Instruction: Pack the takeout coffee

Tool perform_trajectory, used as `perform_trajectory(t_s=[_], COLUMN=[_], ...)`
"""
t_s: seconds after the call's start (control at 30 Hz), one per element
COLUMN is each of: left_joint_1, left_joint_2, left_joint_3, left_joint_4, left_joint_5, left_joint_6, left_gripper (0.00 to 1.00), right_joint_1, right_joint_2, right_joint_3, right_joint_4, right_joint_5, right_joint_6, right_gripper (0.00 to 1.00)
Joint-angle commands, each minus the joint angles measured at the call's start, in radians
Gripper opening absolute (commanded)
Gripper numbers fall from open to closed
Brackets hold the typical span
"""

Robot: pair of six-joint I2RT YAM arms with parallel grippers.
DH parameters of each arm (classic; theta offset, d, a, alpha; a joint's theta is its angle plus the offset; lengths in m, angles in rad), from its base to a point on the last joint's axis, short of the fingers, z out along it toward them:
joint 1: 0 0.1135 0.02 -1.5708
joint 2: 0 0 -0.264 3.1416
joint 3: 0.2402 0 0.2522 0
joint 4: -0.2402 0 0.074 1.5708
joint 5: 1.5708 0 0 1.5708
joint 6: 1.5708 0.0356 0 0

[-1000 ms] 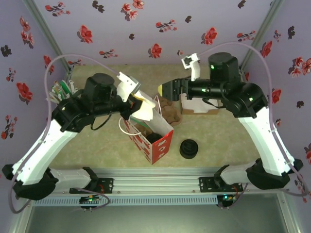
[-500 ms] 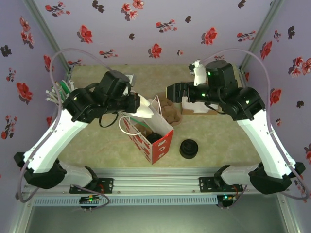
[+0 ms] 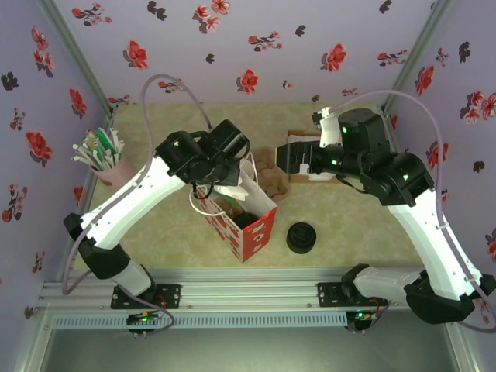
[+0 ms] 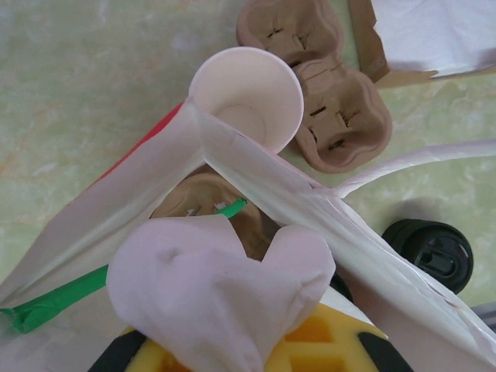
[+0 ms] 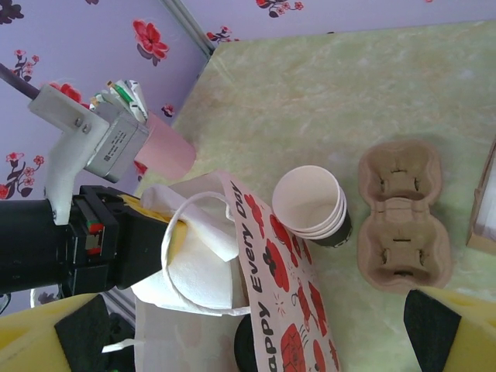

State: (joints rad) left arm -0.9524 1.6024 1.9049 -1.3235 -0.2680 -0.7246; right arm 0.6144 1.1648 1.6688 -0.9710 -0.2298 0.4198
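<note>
The paper bag [image 5: 273, 267] bears slanted black lettering reading "appy Every Day", its start cut off from sight.

Your left arm [image 3: 132, 201] stretches from its base toward the middle of the table, elbow low and wrist tipped downward. Your left gripper [image 3: 230, 180] points down, its yellow fingers [image 4: 329, 345] pinched on a white napkin [image 4: 217, 302]. Your right arm [image 3: 422, 225] stands tall and bends inward. Your right gripper [image 3: 285, 160] is level, aimed left, its fingers spread wide.
</note>
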Motion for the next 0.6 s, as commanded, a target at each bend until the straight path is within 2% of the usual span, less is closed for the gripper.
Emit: perform_trajectory(t_s=[0.0, 0.23, 0.3, 0.37, 0.57], left_joint_1=[-0.013, -0.013, -0.013, -0.013, -0.013], left_joint_2=[0.022, 0.072, 0.072, 0.071, 0.073], left_joint_3=[0.009, 0.015, 0.023, 0.031, 0.095], left_joint_4=[-0.041, -0.088, -0.093, -0.094, -0.113], left_joint_5=[-0.042, -0.057, -0.058, -0.057, -0.051], left_joint_6=[-0.026, -0.025, -0.021, -0.017, 0.006], left_gripper=[0.00, 0.02, 0.08, 0.19, 0.33], right_joint_1=[-0.013, -0.018, -0.021, -0.022, -0.024], right_joint_2=[-0.018, -0.019, -0.017, -0.016, -0.012], right_joint_3=[-0.020, -0.031, -0.034, -0.035, -0.036], right_joint_4=[0.009, 0.009, 0.011, 0.011, 0.011], right_joint_5=[0.021, 0.017, 0.015, 0.014, 0.010], right_joint_6=[-0.016, -0.022, -0.024, -0.024, -0.024], right_gripper=[0.99, 0.99, 0.99, 0.99, 0.99])
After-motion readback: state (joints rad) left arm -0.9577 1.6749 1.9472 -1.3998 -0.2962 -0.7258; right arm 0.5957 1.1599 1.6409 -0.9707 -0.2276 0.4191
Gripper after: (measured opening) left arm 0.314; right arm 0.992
